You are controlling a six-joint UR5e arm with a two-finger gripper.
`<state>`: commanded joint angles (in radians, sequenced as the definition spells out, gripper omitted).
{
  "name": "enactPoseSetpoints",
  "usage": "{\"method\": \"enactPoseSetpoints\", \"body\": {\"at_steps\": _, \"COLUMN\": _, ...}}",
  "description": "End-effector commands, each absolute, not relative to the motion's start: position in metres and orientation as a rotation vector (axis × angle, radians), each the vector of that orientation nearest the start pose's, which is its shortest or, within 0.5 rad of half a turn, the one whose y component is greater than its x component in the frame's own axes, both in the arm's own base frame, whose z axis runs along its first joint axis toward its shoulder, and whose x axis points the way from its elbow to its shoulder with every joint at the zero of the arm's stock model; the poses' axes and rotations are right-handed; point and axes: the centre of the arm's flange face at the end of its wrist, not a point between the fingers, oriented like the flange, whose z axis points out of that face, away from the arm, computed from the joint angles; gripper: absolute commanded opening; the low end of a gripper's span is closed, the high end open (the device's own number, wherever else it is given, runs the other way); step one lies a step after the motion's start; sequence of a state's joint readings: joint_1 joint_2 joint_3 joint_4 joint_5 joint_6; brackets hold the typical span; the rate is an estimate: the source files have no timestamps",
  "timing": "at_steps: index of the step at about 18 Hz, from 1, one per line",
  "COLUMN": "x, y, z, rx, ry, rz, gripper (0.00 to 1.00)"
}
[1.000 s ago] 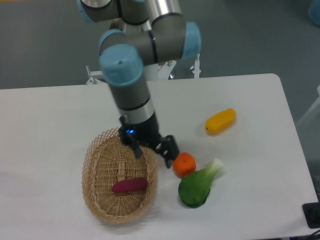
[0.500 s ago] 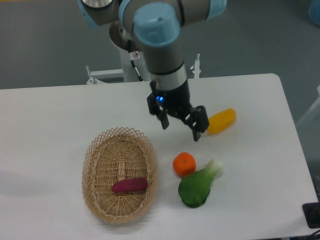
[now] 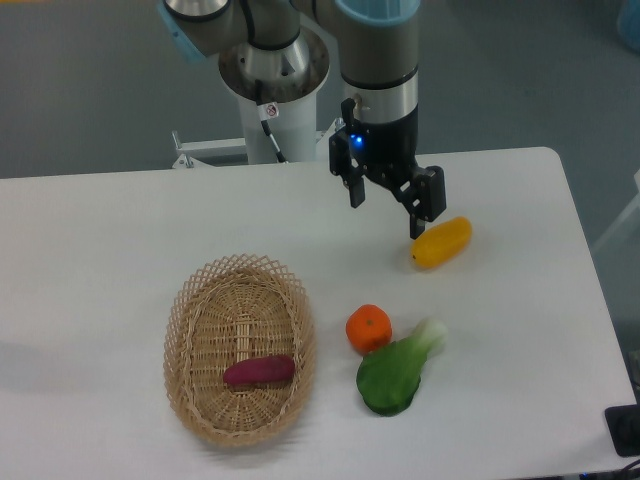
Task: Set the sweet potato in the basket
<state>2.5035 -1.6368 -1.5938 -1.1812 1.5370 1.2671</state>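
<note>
The sweet potato [image 3: 259, 371] lies inside the basket [image 3: 183, 335], long axis running left-right across it. The gripper [image 3: 388, 207] hangs apart over open counter [image 3: 120, 230], fingers spread and empty.

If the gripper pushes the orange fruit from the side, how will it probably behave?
The orange fruit looks round and smooth, so it would likely roll rather than slide. The leafy green vegetable lies right beside it, so that may stop it or get nudged too.

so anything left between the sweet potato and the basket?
No. The sweet potato already lies inside the basket, on its woven floor toward the near end, with nothing on top of it. The gripper is open and empty, up by the yellow vegetable, well clear of the basket.
</note>
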Motion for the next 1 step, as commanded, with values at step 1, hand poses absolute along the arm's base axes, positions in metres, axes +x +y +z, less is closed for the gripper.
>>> {"method": "enactPoseSetpoints", "body": {"at_steps": 1, "x": -0.3544, "y": 0.434, "z": 0.4862, "rx": -2.909, "ry": 0.501, "rz": 0.376, "gripper": 1.0}}
